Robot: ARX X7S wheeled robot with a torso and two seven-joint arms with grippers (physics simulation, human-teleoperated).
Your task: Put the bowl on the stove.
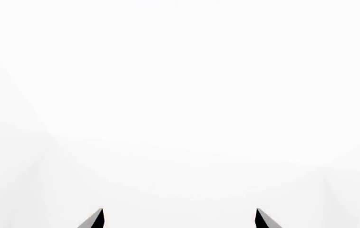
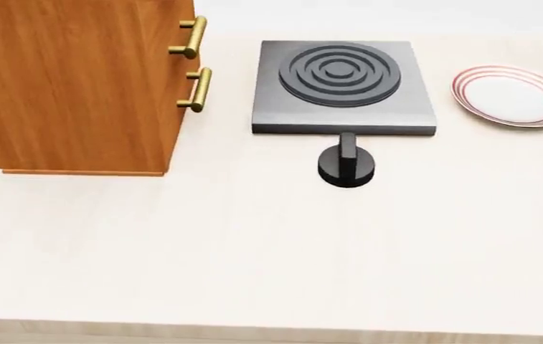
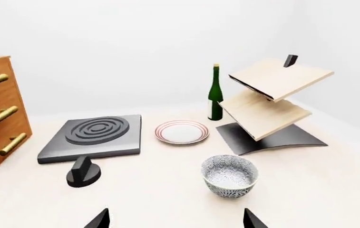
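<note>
Untouched, the bowl (image 3: 230, 175) sits upright on the pale counter (image 2: 252, 251), seen only from my right wrist camera, in front of the red-ringed plate (image 3: 181, 131) and well to the side of the stove (image 3: 94, 134) and its separate black knob (image 3: 82, 172). I judge it light, rigid and breakable, its glazed wall likely slick; the rim looks the best place to pinch, one finger inside and one outside. My right gripper (image 3: 176, 219) hangs short of the bowl, fingertips spread wide, holding nothing. My left gripper (image 1: 180, 218) shows two tips equally far apart against blank white, also bare. Beyond the plate stand a green bottle (image 3: 215, 93) and a tilted wooden shelf rack (image 3: 270, 102); a wooden drawer cabinet (image 2: 79, 79) flanks the stove's far side. From the head camera, neither arm nor bowl shows.
</note>
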